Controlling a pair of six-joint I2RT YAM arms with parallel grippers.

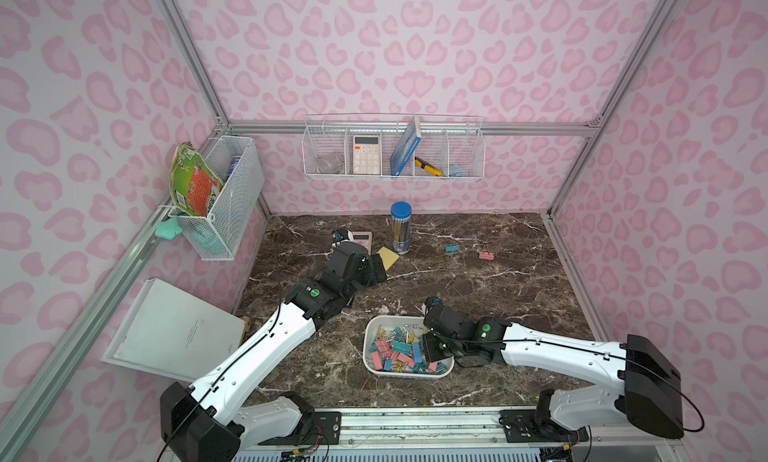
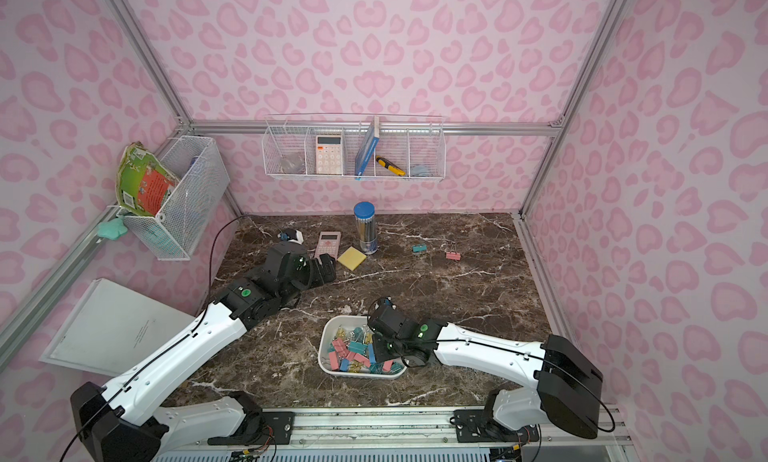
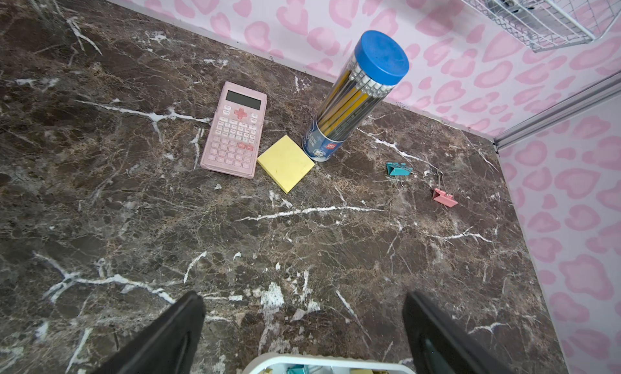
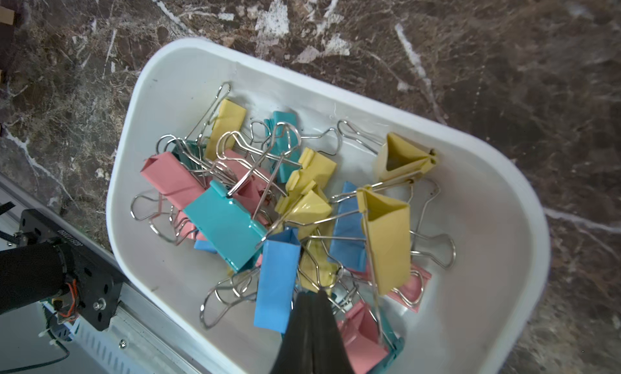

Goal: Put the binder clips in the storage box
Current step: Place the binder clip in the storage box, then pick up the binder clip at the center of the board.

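My right tool [image 4: 311,296] hangs low in the storage box [image 4: 174,73], fingers nearly closed among the binder clips [image 4: 221,224], grip unclear. I'd lift straight, avoiding snagged handles. The left tool [image 3: 304,305] gapes empty. A teal clip [image 3: 398,169] and a pink clip [image 3: 444,197] wait on the bench [image 3: 235,254].

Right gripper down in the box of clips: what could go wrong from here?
1. The right gripper sits shut among tangled wire handles in the box; lifting could snag one and drag clips out.
2. The teal clip and pink clip lie loose on the table near the pencil tube; the open left gripper could topple the tube reaching for them.
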